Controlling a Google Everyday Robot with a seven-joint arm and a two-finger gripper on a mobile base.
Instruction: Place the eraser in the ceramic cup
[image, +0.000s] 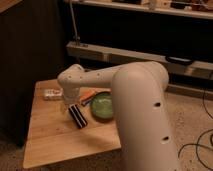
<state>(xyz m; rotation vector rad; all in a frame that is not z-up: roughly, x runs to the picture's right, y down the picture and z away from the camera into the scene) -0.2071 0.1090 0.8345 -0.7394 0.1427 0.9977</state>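
Observation:
The eraser (78, 116), a long black block with a pale stripe, lies on the wooden table (55, 137) just left of the green bowl (103, 106). My gripper (66, 104) hangs from the white arm's wrist right behind the eraser's far end, close above the table. The ceramic cup is hidden behind my arm's large white body (142, 115). An orange marker (89, 95) lies at the bowl's back left.
A white clear-wrapped packet (51, 93) lies at the table's back left. A dark cabinet (30, 55) stands to the left of the table. A metal rail and shelf (125, 54) run behind it. Cables (200, 145) lie on the floor at the right.

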